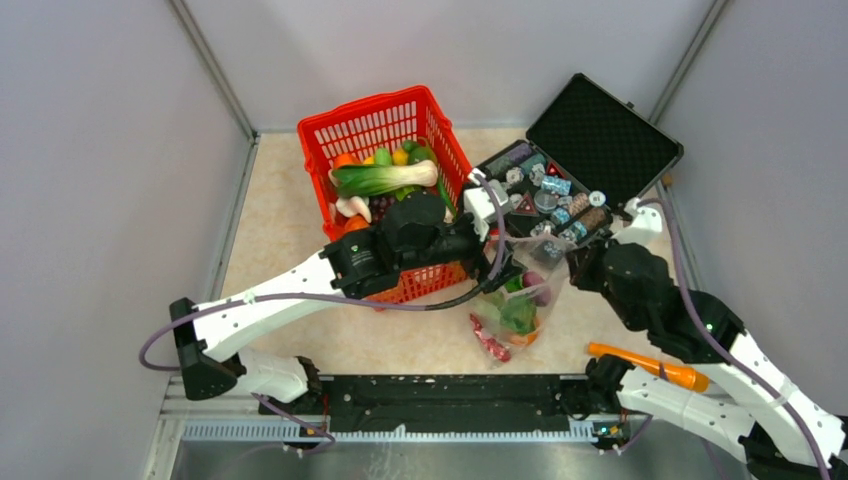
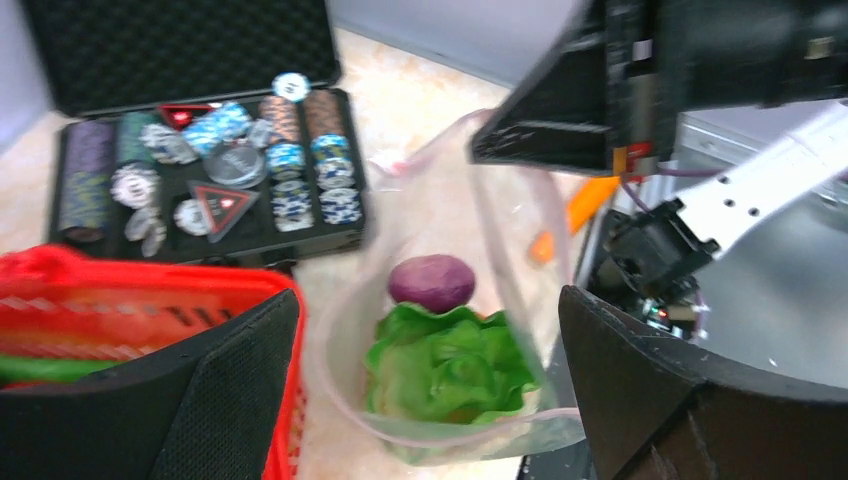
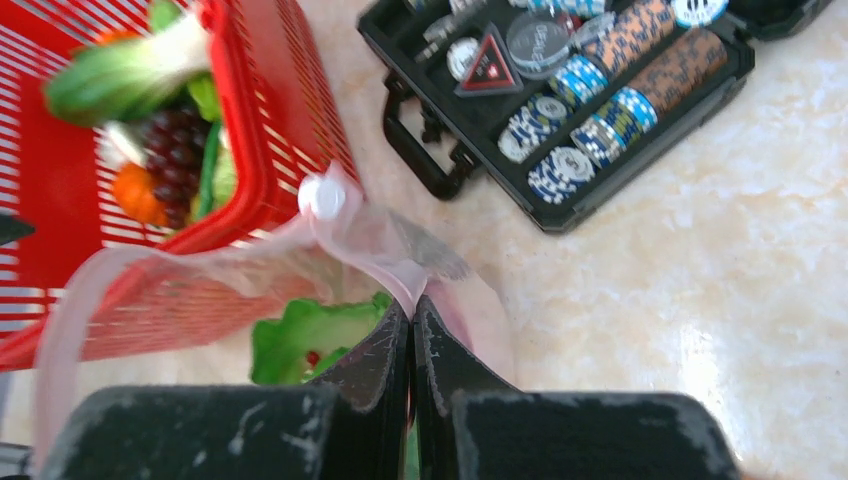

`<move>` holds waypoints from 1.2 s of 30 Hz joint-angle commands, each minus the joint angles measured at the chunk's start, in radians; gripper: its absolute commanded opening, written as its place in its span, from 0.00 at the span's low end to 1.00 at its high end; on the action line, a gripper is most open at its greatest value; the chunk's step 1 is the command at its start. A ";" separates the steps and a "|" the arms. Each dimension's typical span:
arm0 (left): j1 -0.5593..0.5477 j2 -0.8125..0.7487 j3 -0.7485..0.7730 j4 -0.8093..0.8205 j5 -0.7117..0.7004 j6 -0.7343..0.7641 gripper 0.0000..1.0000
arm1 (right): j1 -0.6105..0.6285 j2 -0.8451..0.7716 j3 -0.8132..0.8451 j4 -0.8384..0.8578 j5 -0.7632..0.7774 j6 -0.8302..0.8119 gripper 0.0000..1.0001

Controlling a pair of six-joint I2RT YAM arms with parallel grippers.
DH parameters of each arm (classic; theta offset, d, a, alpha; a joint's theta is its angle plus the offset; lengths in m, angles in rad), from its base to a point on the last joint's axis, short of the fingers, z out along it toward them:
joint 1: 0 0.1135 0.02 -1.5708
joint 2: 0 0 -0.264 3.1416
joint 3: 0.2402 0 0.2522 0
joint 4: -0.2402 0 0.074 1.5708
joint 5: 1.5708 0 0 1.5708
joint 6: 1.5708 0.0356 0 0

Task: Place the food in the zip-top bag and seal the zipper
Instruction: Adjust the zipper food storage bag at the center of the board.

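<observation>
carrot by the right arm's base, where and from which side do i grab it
Grip the carrot at its thicker middle, coming straight down from above. It lies flat on the table, long axis roughly left to right, so close across its narrow width.

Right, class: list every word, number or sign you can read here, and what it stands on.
Nothing reads clearly.
Round grey disc in the black case: lettering, too blurred.
Red triangle token: white mark, too blurred.
Green logo on right arm: too small.
</observation>
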 commanded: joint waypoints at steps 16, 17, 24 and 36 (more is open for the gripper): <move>0.000 0.106 0.108 -0.224 -0.062 -0.002 0.79 | -0.008 -0.017 0.033 0.118 -0.060 -0.037 0.00; 0.000 0.109 0.113 -0.245 -0.064 -0.002 0.76 | -0.007 -0.018 0.033 0.119 -0.057 -0.038 0.00; 0.000 0.136 0.121 -0.296 -0.025 -0.012 0.11 | -0.007 -0.018 0.031 0.134 -0.060 -0.043 0.00; 0.018 0.113 0.121 -0.152 -0.114 -0.020 0.62 | -0.007 -0.083 0.040 0.099 0.031 -0.019 0.00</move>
